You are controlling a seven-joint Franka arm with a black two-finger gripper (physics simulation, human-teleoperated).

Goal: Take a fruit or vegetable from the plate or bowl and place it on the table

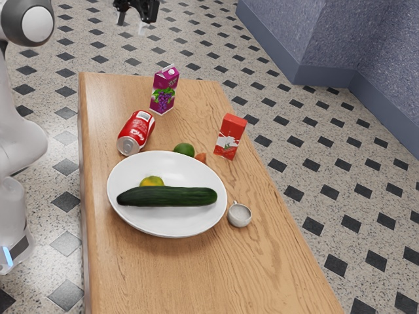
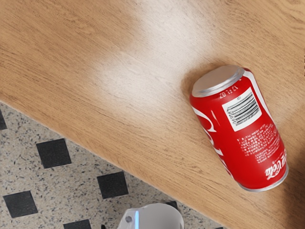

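cucumber on white plate, beside yellow-green fruit | likely firm, weighty, slick-skinned, apt to roll; best pinched across its width at mid-length for balance | plate on desk, red can near | tool spread, empty, well apart from plate

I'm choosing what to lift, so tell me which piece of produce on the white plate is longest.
The cucumber: dark green and stretched across most of the plate, whereas the yellow-green fruit beside it is short and rounded.
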